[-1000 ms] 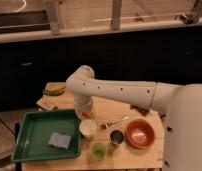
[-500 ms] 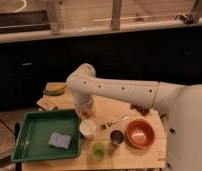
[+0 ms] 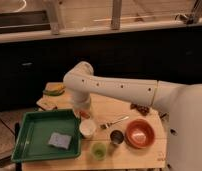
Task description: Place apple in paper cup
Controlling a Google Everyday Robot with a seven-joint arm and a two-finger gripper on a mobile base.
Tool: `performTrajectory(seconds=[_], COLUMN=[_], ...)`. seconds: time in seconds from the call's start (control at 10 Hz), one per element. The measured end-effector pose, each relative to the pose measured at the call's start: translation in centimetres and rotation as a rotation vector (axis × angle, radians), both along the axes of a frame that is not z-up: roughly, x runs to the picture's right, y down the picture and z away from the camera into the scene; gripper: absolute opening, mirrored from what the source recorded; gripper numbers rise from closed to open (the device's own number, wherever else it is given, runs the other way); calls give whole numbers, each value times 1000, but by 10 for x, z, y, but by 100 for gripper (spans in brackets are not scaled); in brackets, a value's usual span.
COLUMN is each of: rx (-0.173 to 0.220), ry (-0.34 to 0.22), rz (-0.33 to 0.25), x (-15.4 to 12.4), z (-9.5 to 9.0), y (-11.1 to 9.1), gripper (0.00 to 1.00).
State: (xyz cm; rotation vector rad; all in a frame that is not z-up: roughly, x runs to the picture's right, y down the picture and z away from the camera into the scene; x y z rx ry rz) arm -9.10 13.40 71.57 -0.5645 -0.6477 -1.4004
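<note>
The paper cup [image 3: 87, 129] is small, white and upright on the wooden table, just right of the green tray. My gripper [image 3: 83, 113] hangs down from the white arm directly above and slightly behind the cup. A small orange-red patch, the apple [image 3: 85, 114], shows at the gripper's tip, held just above the cup's mouth. The gripper's body hides most of the apple.
A green tray [image 3: 31, 131] with a grey-blue sponge [image 3: 59, 140] lies to the left. A translucent green cup [image 3: 98, 150], a dark metal cup [image 3: 116, 136] and an orange-red bowl [image 3: 139, 133] stand to the front right. A fork [image 3: 114, 122] lies behind them. Yellow-green items [image 3: 54, 90] sit at the back left.
The arm has barely moved. The gripper stays over the white cup with the apple at its tip.
</note>
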Motion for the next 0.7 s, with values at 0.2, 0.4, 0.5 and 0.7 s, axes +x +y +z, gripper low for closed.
performTrajectory(seconds=[0.2,0.4,0.5,0.7], rx=[-18,-25,-26,-30], ry=[5,14,16,16], rz=[4,12,16,17], x=[-2,-2,-2,-4], z=[-7,-13,-17,-22], y=[2,2,2,4], gripper=[0,0,0,0])
